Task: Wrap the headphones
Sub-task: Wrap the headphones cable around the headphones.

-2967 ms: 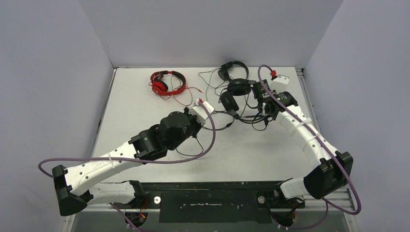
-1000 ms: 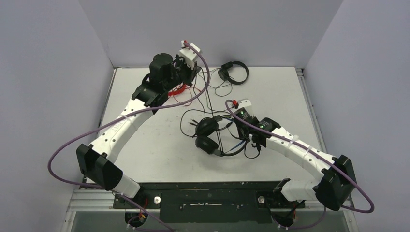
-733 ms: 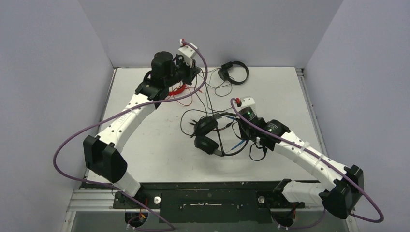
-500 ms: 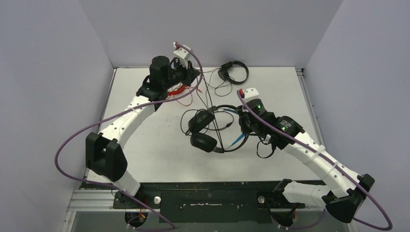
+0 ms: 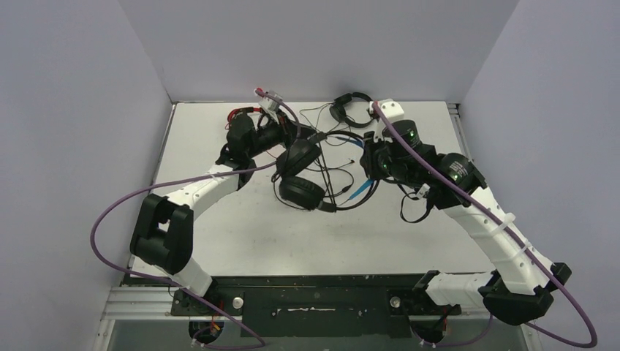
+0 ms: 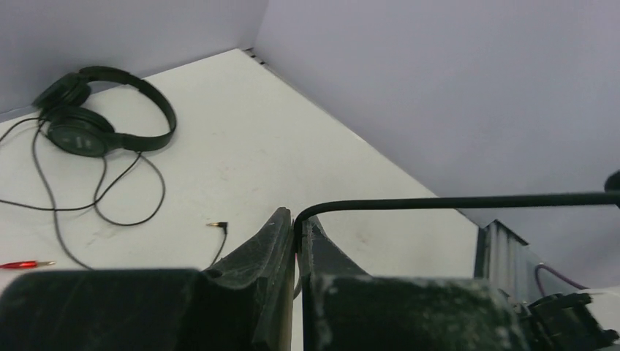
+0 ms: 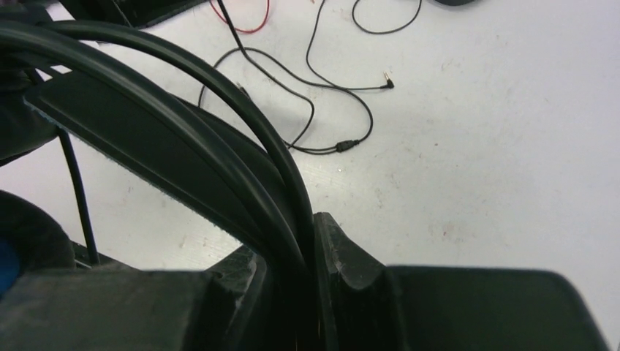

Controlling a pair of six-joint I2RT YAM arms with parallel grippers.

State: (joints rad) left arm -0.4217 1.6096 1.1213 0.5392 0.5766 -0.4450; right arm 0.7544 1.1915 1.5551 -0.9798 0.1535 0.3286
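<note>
above the middle of the desk (image 5: 395,248), the blue-banded headphones (image 5: 301,194) are held up off the surface; the right fingers (image 7: 343,256) are clamped on their black headband (image 7: 183,110), seemingly to keep the set steady as a spool; the left fingers (image 6: 256,252) are pressed together on a thin black cord (image 6: 439,201), drawn taut to one side, likely so it can be led round the band; the all-black headphones (image 5: 352,110) lie at the far edge, cord loose; the red headphones (image 5: 235,113) sit mostly hidden behind the left arm; both await wrapping
</note>
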